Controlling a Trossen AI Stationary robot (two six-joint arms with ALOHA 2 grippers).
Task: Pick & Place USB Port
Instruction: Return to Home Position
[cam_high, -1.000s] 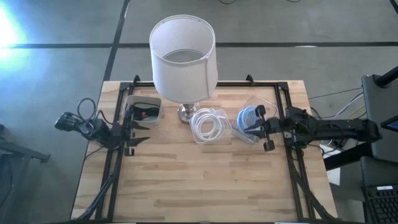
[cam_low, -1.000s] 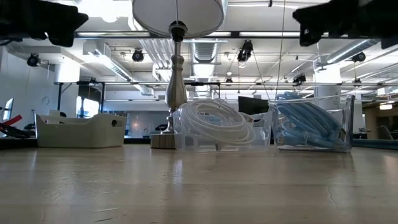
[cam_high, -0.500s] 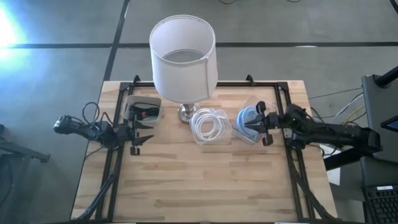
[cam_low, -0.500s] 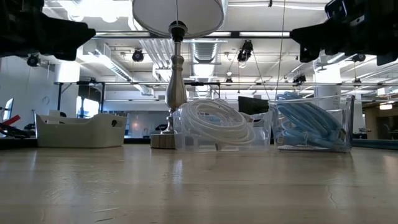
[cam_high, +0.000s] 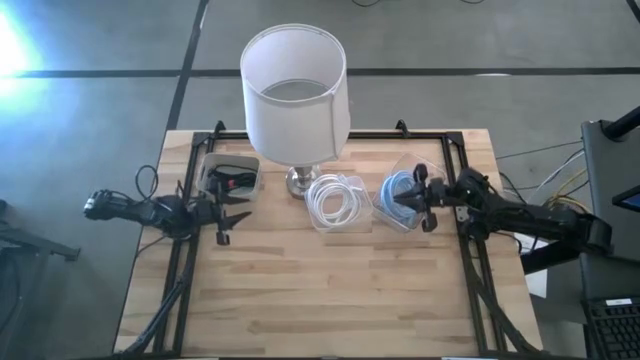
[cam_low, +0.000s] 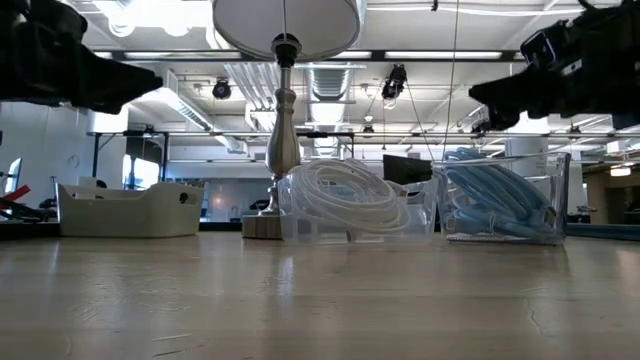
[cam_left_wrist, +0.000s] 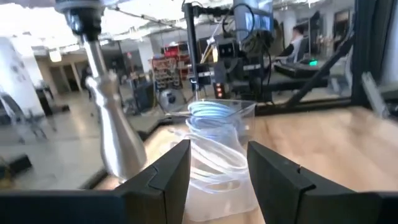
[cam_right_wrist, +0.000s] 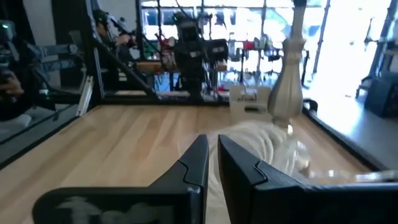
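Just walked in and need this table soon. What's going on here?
Nothing is being handled. The light blue USB cables lie coiled in the right transparent bin, a white cable in the middle bin beside the lamp. The left gripper, open and empty, hangs near the white tray; the right gripper, nearly shut and empty, hangs by the right transparent bin.

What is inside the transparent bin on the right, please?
Coiled light blue USB cables lie in the right transparent bin; their overlapping loops hide how many there are.

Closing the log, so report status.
Left gripper open, over table's left side. Right gripper above right transparent bin. Light blue USB cables inside it. Nothing blocking.
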